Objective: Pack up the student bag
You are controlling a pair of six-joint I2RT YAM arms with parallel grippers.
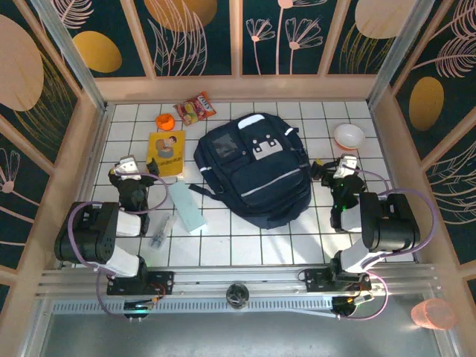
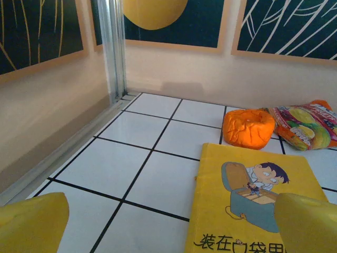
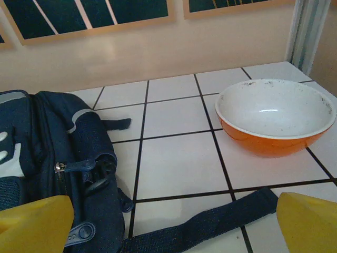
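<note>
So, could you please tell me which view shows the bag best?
The top external view: the whole bag lies there, front up. The right wrist view catches one side, with a zipper and strap.

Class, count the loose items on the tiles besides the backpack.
6: orange lump, snack packet, yellow book, teal case and clear packet left of the backpack; bowl right. Some may be hidden.

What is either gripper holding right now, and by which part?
Nothing. The left gripper stands open by the yellow book, and the right gripper stands open beside the student bag; both are empty.
</note>
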